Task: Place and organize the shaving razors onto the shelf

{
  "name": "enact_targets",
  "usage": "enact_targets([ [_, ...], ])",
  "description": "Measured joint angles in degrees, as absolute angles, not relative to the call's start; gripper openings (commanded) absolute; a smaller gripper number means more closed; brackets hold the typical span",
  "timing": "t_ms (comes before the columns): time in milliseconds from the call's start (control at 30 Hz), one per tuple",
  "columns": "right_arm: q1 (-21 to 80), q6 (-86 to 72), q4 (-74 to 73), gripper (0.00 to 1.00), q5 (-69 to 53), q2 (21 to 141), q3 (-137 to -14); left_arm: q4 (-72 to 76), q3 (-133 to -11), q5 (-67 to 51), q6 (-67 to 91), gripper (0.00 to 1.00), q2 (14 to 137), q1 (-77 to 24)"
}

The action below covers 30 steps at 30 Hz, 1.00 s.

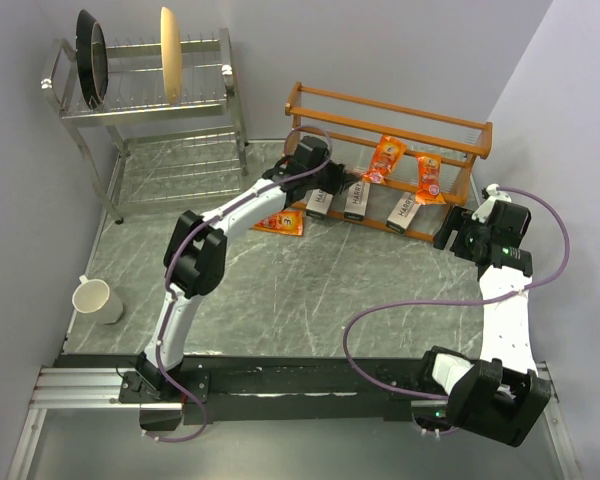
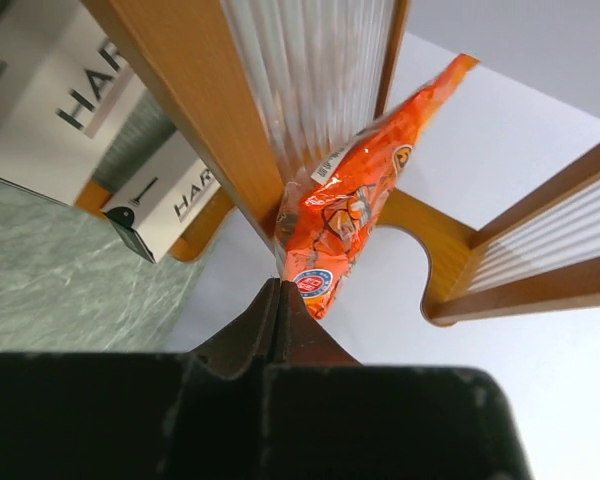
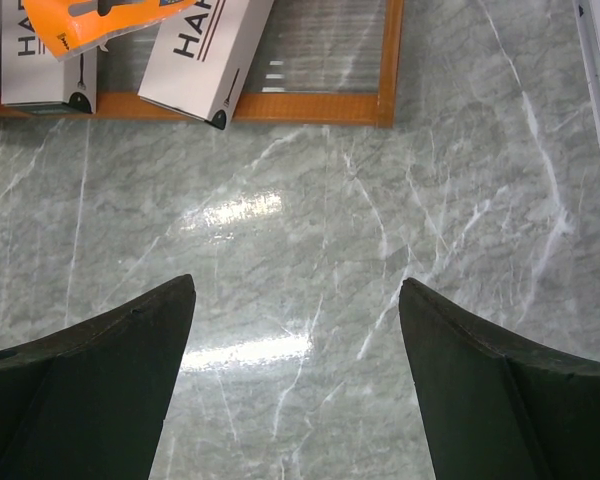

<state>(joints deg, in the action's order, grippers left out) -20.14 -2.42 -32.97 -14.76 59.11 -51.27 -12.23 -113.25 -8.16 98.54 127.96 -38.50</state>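
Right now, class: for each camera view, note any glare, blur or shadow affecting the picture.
Right wrist: two white glare patches on the marble table, the open right gripper dark and soft-edged. Left wrist: left gripper a featureless black mass, orange pack glinting. Top external: even light, faint shadows, all sharp.

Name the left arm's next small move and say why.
Probably draw the left hand back from the shelf toward the orange pack lying on the table. Its fingers look shut with nothing clearly between them. The other orange packs and the white boxes already sit on the shelf, and only that pack is off it.
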Motion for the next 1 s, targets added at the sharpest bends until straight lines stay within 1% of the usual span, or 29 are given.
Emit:
enact_targets([
  [267, -20.2, -2.8, -32.9, 0.90, -14.9, 59.1, -51.3, -12.2, -112.4, -8.1, 99.3, 0.01, 126.4, -36.5],
  [300, -20.2, -2.8, -32.9, 0.90, -14.9, 59.1, -51.2, -12.1, -112.4, -8.1, 99.3, 0.04, 126.3, -36.4],
  [367, -20.2, -2.8, -32.9, 0.90, -14.9, 59.1, -51.2, -11.9, -112.8, -8.1, 99.7, 0.13, 126.3, -36.6],
  [400, -20.2, -2.8, -32.9, 0.90, -14.9, 59.1, -51.2, -11.9, -112.9, -8.1, 100.0, 0.27, 126.3, -36.7],
  [433, -20.2, -2.8, -32.9, 0.90, -14.9, 59.1, -51.2, -11.9, -112.9, -8.1, 100.2, 0.35, 126.3, -36.9],
  [500, -20.2, -2.8, -32.8, 0.90, -14.9, 59.1, -51.0, -12.0, -113.0, -8.1, 100.8, 0.47, 126.3, -37.3],
  [567, -20.2, -2.8, -32.8, 0.90, -14.9, 59.1, -50.9, -12.3, -113.0, -8.2, 100.8, 0.54, 126.2, -37.6],
  [600, -20.2, -2.8, -32.8, 0.90, -14.9, 59.1, -50.9, -12.8, -112.9, -8.3, 100.7, 0.65, 126.1, -37.6],
  [733, -20.2, -2.8, -32.6, 0.90, -14.9, 59.1, -50.9, -14.7, -110.5, -9.7, 98.3, 0.81, 123.4, -37.0],
  [833, -20.3, -2.8, -32.6, 0.90, -14.9, 59.1, -50.9, -15.8, -106.7, -11.1, 92.8, 0.86, 119.0, -34.4],
  [867, -20.4, -2.8, -32.6, 0.90, -14.9, 59.1, -50.9, -15.8, -104.9, -11.8, 89.8, 0.89, 116.8, -32.9],
  [933, -20.4, -2.8, -32.6, 0.90, -14.9, 59.1, -50.9, -16.2, -101.4, -12.6, 84.9, 1.00, 112.7, -29.8],
  [1000, -20.5, -2.7, -32.6, 0.90, -15.0, 59.1, -50.9, -15.1, -95.8, -13.7, 77.0, 1.00, 107.6, -26.2],
])
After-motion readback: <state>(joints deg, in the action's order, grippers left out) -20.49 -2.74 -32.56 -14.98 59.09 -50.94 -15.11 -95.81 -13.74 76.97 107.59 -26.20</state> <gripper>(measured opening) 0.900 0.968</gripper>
